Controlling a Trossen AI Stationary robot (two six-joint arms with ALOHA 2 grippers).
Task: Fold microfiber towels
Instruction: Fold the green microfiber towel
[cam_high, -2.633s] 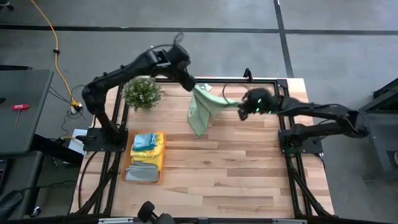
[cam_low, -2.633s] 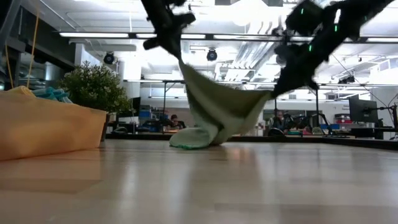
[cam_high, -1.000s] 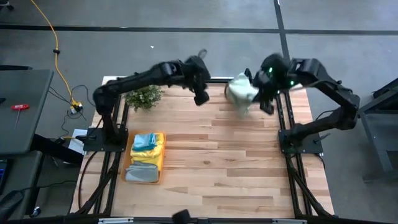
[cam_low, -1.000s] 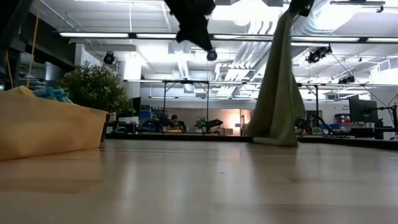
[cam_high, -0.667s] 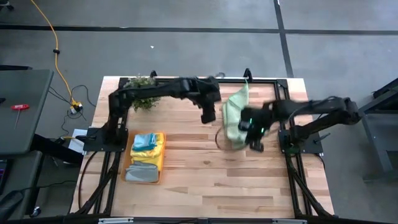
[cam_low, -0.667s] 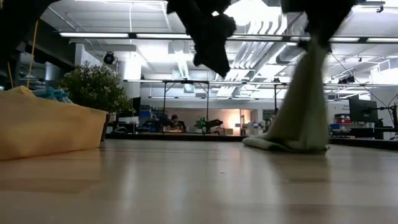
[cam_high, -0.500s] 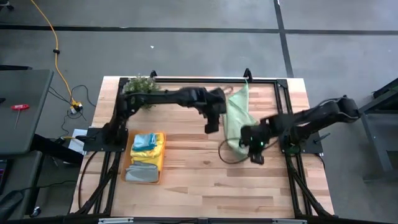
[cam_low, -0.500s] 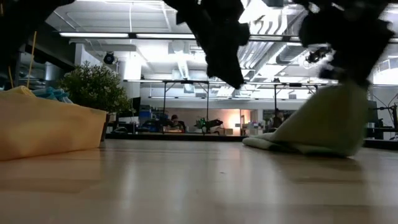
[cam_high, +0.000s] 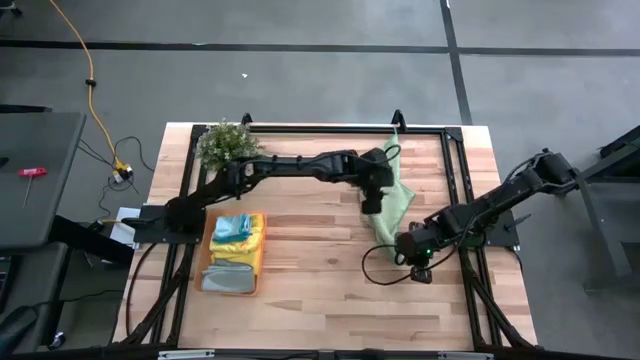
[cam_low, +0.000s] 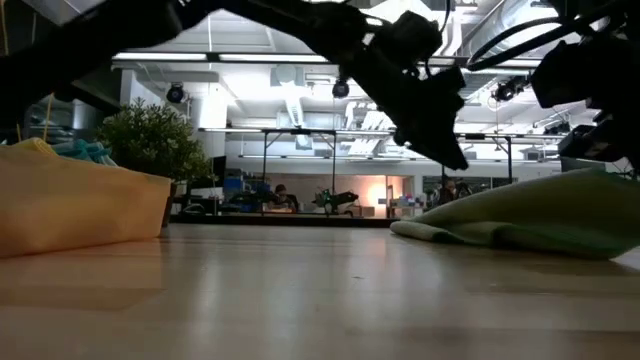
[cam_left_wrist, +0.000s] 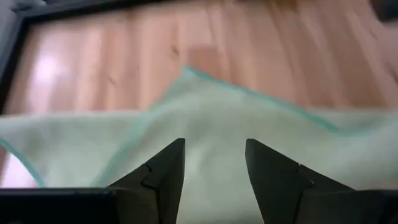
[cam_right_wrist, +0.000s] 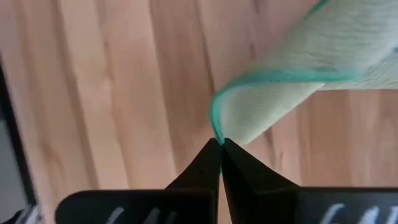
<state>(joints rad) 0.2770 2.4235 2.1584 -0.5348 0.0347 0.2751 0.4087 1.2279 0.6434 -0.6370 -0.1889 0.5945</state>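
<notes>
Since a second ago the pale green towel (cam_high: 389, 203) has come down from hanging in the air to lie in a long rumpled strip on the table (cam_high: 300, 280), and both arms have dropped with it. Starting from the left: a stack of other microfiber towels (cam_high: 235, 250), blue and yellow on top, sits on the tray close by the left arm's base, with the plant (cam_high: 225, 145) beside that arm. The left gripper (cam_high: 372, 192) hovers just over the upper stretch of the green towel with its fingers (cam_left_wrist: 163, 177) spread and nothing between them. Farther right, the right gripper (cam_high: 415, 247) is low at the towel's near end, its fingers pressed together on the teal-edged corner (cam_right_wrist: 216, 134). The risk, as I judge it, is that the towel stays bunched: if the right gripper pulls before the left one pins or takes the far edge, the whole cloth will slide instead of flattening, and the thin corner pinch could slip out. The right wrist view shows that corner pinch, which the high view hides under the arm; the low view alone shows the towel (cam_low: 520, 225) lying heaped rather than flat.
</notes>
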